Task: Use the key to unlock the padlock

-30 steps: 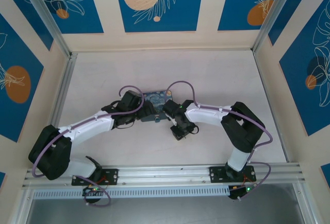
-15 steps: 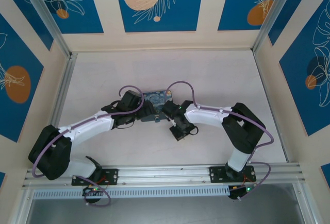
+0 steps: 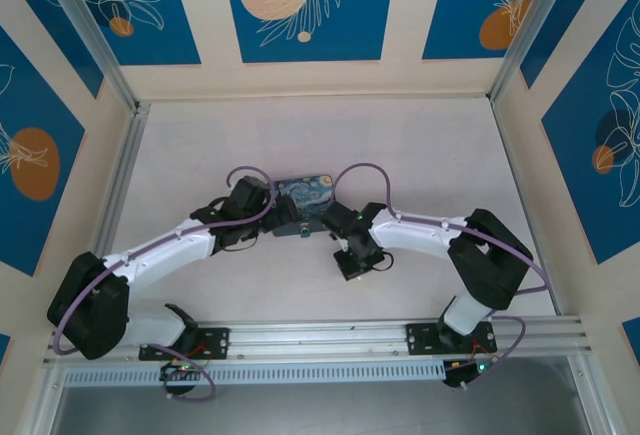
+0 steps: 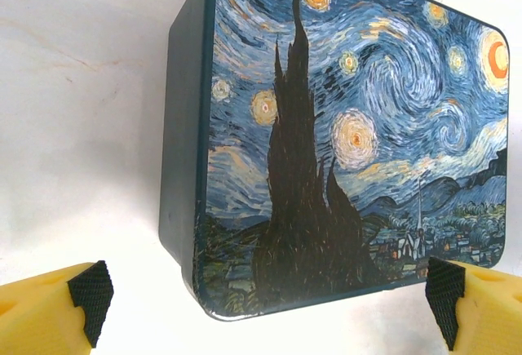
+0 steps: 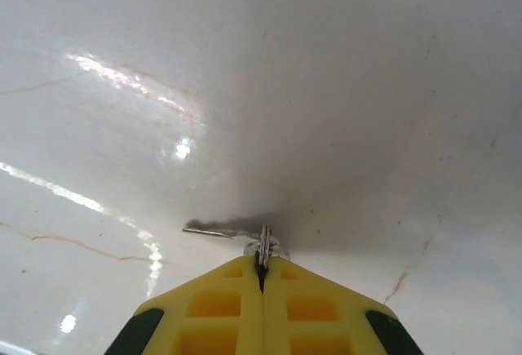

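Two-finger left gripper [image 4: 267,299]: you see it spread wide before the painted tin [image 4: 351,126].
Right gripper [image 5: 263,269]: pinching the key [image 5: 263,247] tight.

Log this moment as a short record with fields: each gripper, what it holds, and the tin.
left gripper: open, astride the near end of the tin, contact unclear
right gripper: shut on the key, low over the table
key: thin silvery metal pinched at the fingertips, a slim piece pointing left
tin: painted starry-night face up, lying on the white table
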### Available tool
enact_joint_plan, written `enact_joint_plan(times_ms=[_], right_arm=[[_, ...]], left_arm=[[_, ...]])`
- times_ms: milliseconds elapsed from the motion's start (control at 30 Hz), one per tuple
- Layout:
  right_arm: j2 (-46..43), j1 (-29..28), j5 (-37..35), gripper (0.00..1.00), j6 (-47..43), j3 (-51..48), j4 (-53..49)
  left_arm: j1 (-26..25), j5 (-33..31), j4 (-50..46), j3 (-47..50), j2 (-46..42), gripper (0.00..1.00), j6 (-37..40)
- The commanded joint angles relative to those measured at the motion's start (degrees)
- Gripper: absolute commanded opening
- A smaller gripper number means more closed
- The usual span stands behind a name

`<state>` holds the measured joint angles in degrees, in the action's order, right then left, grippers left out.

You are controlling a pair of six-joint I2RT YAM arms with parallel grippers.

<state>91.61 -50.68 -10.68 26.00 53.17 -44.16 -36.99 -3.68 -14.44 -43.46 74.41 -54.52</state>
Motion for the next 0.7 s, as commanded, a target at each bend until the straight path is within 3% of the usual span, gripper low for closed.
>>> enact_joint_plan(times_ms=[0,467,533,600,667], right_arm=[[-2.4,0.3,2.0,0.00,3.0,-0.8,0.1],[-0.9,0.4,4.4,0.00,4.1,-2.8,1.9],[-0.3,-0.3,4.1,0.11,4.1,-2.5,1.2],[-0.6,-1.2,3.0,0.33,4.4,-2.2,0.5],[-1.3,-1.5,2.5,0.40,4.8,-2.2,0.1]], left_arm=[[0.4,-0.4,-1.0,0.9,-1.8,1.00,0.3],[0.4,1.0,-2.1,1.3,-4.3,1.00,-0.3],[0.5,1.0,-1.9,1.3,-4.0,1.00,-0.4],[0.4,1.1,-1.8,1.3,-3.8,1.00,-0.4],[0.4,1.2,-1.8,1.2,-3.8,1.00,-0.4]])
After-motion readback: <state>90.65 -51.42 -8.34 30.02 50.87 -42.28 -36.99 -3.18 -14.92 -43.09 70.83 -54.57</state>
